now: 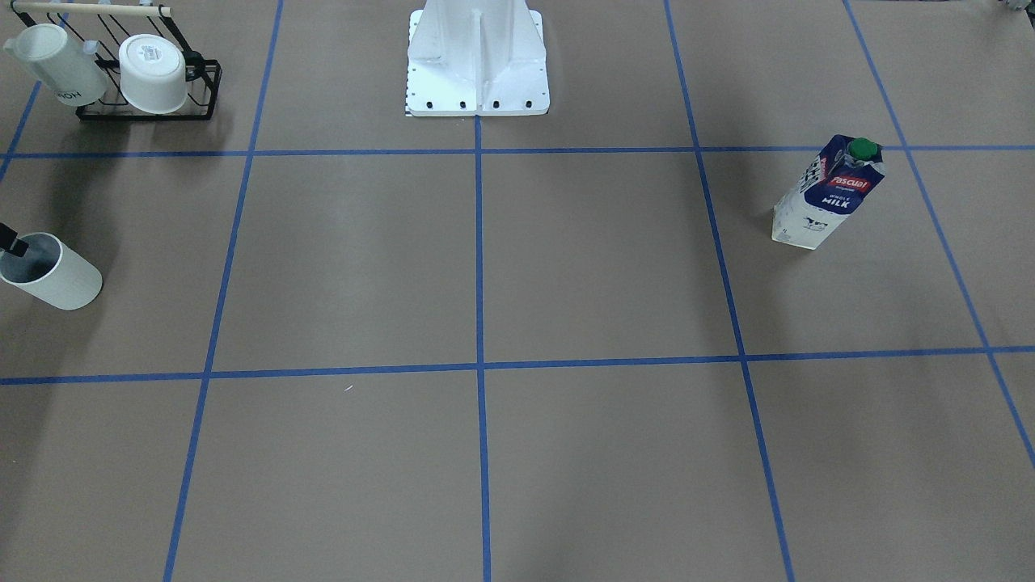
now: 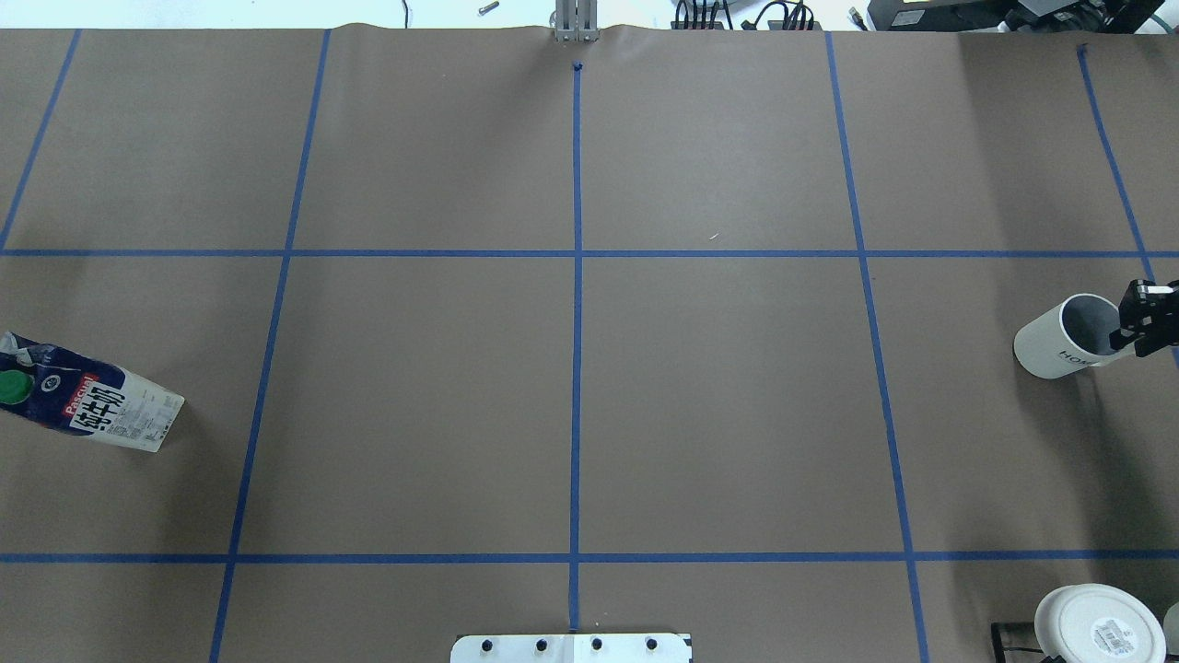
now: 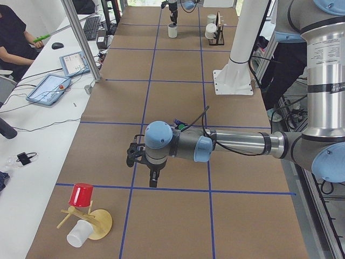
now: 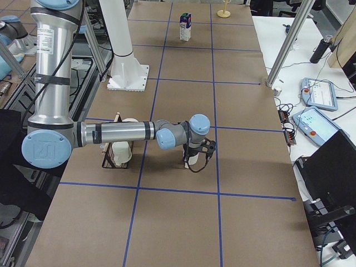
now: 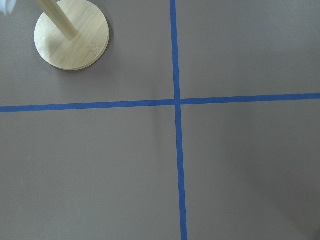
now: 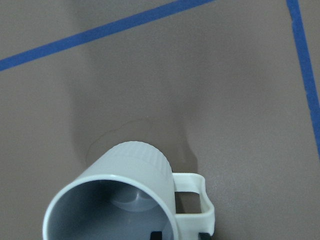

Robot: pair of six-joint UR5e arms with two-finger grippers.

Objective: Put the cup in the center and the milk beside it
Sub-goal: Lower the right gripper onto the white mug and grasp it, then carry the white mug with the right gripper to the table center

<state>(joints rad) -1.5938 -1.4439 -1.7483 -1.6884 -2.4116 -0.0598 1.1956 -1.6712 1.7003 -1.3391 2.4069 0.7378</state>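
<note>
Mostly cropped, right gripper (image 2: 1135, 337) straddles cup (image 2: 1050, 348) rim; grip unclear.

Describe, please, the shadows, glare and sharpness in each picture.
Front-facing view: soft broad shadows on the table, milk label sharp. Overhead view: washed-out bright strip beyond the table's far edge. Right wrist view: cup cropped at the bottom, soft shadow behind it. Left wrist view: even light, no glare.
</note>
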